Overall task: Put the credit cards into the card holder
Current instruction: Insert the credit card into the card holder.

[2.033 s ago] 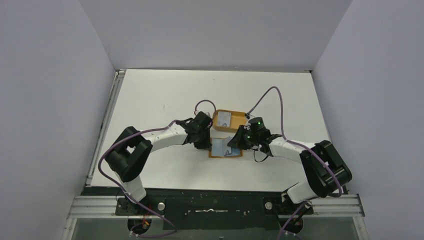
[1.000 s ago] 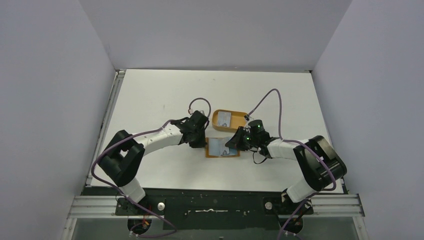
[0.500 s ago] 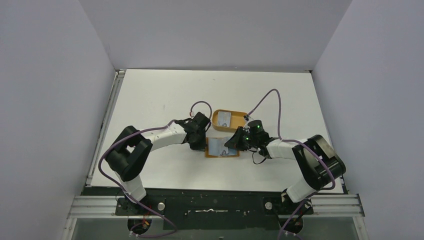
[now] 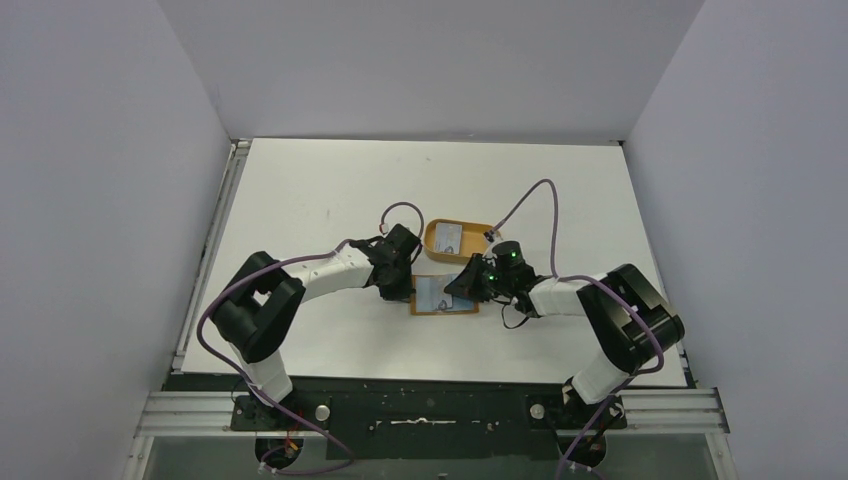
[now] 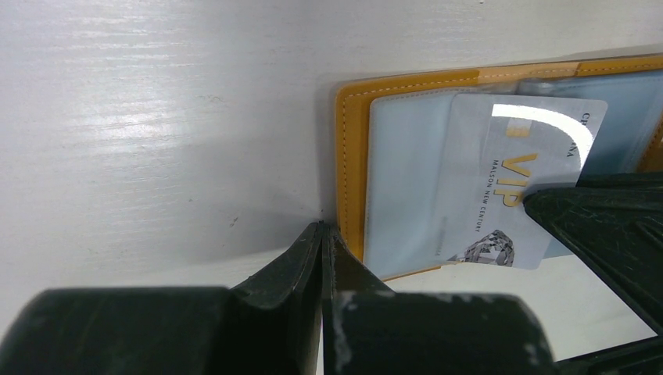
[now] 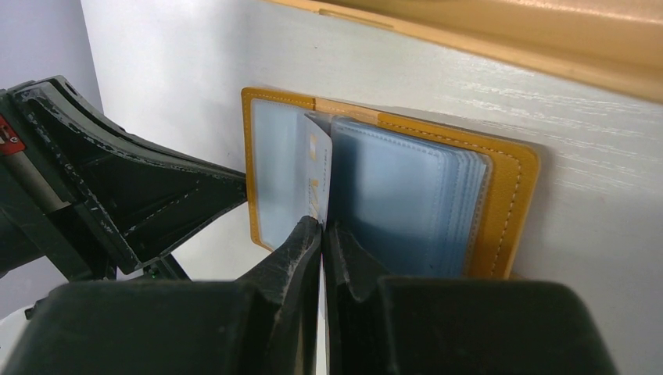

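We found the card holder (image 4: pixel 445 297) lying open on the desk (image 4: pixel 330 190), between the two hands. A silver credit card (image 5: pixel 500 195) stood over its left clear pocket; whether it had entered the pocket we could not tell. The right hand (image 6: pixel 322 228) pinched this card by its edge. The left hand (image 5: pixel 322 233) was fully closed and empty, just beside the holder's left border. An orange tray (image 4: pixel 430 241) carrying a second credit card (image 4: pixel 449 237) lay just behind the holder.

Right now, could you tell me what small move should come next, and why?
Probably slide the credit card deeper into the left sleeve of the card holder: the right gripper pinches it, seemingly partly inserted, while the shut left gripper sits at the outer edge.
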